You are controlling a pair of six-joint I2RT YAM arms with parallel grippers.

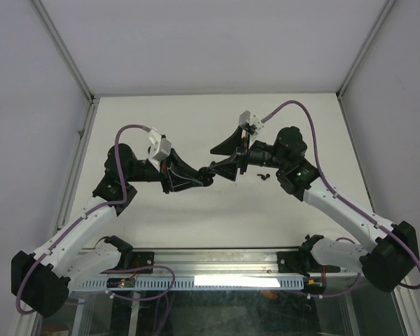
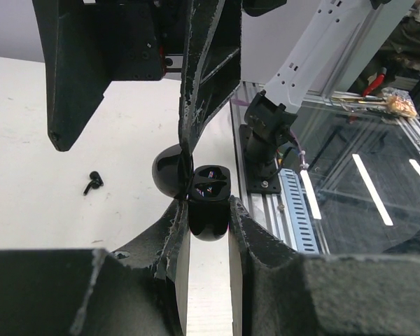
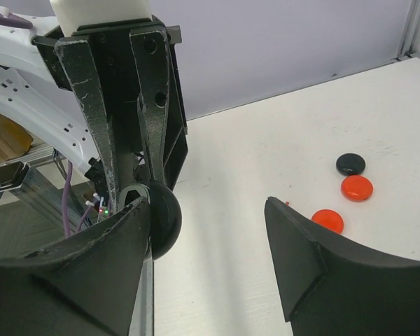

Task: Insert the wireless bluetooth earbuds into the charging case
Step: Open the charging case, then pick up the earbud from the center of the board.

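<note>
Charging case [image 2: 210,187] sits clamped in the left hand [image 2: 208,213].

1. You see the charging case [image 2: 210,210] as smooth, glossy black plastic that catches highlights.
2. On your left gripper [image 2: 208,218], the fingers [image 2: 266,273] look like matt black plastic, grainy, with whitish scuffed edges.
3. Your right gripper [image 3: 206,210] has the same rough matt black finish.
4. The black earbud [image 2: 92,183] looks like shiny plastic.
5. Your table [image 2: 42,210] is matt white, and the red discs [image 3: 356,187] are smooth with a slight sheen.
6. The rail [image 1: 217,259] is bare silvery metal.
</note>
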